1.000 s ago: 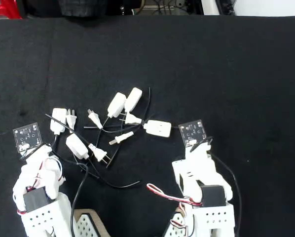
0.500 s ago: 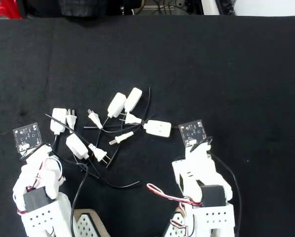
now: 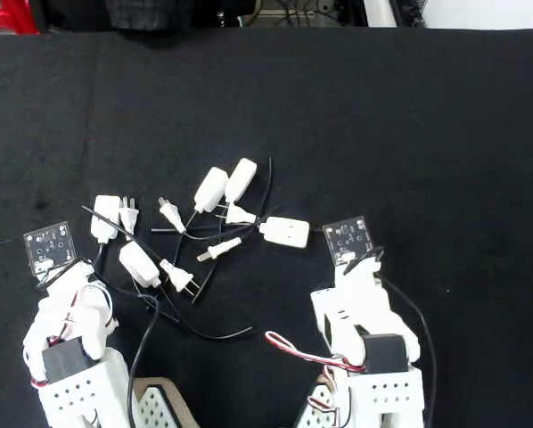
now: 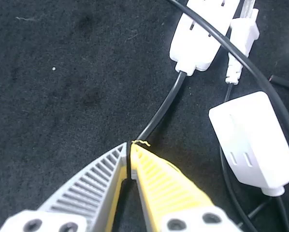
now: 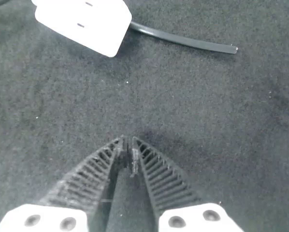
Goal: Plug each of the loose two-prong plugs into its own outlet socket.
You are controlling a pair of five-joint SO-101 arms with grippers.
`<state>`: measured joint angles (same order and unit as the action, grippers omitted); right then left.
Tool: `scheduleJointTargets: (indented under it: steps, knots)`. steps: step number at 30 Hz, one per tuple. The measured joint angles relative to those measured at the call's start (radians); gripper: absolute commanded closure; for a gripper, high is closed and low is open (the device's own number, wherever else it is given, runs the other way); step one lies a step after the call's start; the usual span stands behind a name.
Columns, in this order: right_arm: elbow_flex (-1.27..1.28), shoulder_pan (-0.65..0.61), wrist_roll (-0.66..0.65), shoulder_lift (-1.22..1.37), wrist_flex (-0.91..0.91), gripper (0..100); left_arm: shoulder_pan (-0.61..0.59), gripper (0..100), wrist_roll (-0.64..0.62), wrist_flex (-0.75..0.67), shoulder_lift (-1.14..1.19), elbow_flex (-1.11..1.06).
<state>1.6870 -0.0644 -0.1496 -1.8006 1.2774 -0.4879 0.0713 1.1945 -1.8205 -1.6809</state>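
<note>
Both arms crouch low at the near edge of the black tabletop (image 3: 409,134). The left gripper (image 4: 130,147) is pressed together, with a black cord (image 4: 159,112) meeting its tips. The right gripper (image 5: 127,144) is also closed. The two-prong plugs (image 3: 179,278) lie unplugged among white outlet sockets (image 3: 284,232) just ahead.

White two-prong plugs (image 3: 176,276) lying loose, unplugged, among white outlet sockets (image 3: 283,232), black cords (image 4: 157,113) tangled.

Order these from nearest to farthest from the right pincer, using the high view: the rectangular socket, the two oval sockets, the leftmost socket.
1. Rectangular socket, just left of the right pincer.
2. Two oval sockets, mid-table.
3. Leftmost socket, by the left arm.
</note>
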Motion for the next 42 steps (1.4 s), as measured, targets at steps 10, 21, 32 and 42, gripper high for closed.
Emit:
scheduleJointTargets:
  steps: [10, 21, 32, 42]
  knots:
    - [0.000, 0.000, 0.000, 0.000, 0.000, 98.6, 0.000, 97, 0.000, 0.048, 0.000, 0.000]
    - [0.000, 0.000, 0.000, 0.000, 0.000, 98.6, 0.000, 97, 0.000, 0.061, 0.000, 0.000]
    - [0.000, 0.000, 0.000, 0.000, 0.000, 98.6, 0.000, 97, 0.000, 0.061, 0.000, 0.000]
    - [0.000, 0.000, 0.000, 0.000, 0.000, 98.6, 0.000, 97, 0.000, 0.061, 0.000, 0.000]
